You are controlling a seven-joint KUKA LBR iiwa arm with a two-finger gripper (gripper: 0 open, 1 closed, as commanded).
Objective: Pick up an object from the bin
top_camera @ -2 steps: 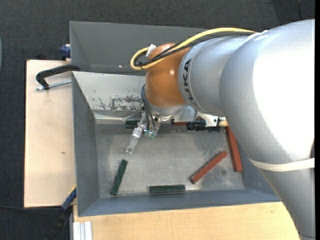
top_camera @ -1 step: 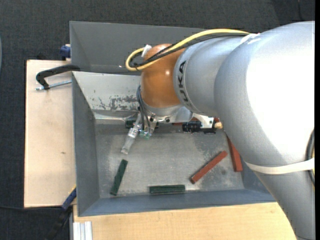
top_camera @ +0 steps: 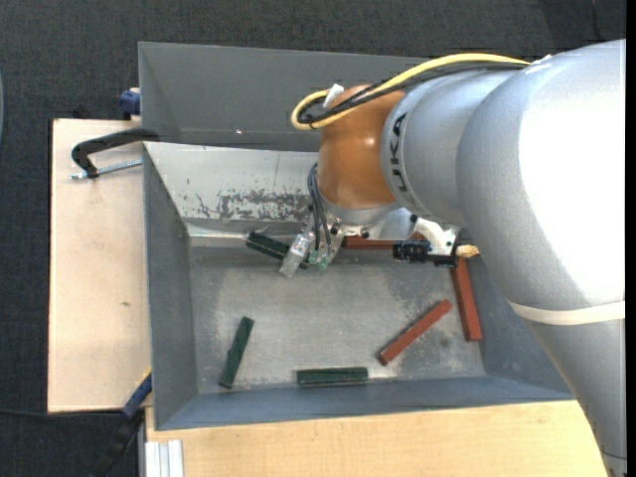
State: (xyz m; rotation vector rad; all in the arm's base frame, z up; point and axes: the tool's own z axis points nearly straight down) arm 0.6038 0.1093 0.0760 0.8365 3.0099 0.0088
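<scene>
Grey bin [top_camera: 164, 296] holds red sticks [top_camera: 413, 332] at right and green sticks [top_camera: 236, 351] in front. The claw [top_camera: 306, 253] is seemingly against a dark green stick [top_camera: 264, 244] at the back; I cannot tell whether it is spread or pressed together.

The setting is a robotics laboratory or test cell. An industrial arm [top_camera: 537, 187] with an orange wrist cover [top_camera: 353, 162] and exposed cabling [top_camera: 447, 65] hangs over a scuffed grey metal bin [top_camera: 171, 296], with dark carpet [top_camera: 60, 28] around it.

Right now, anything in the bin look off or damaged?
Only wear: the bin's back wall is scuffed in a speckled band up-left of the gripper. The green sticks and red-brown sticks lie scattered, none visibly broken.
</scene>
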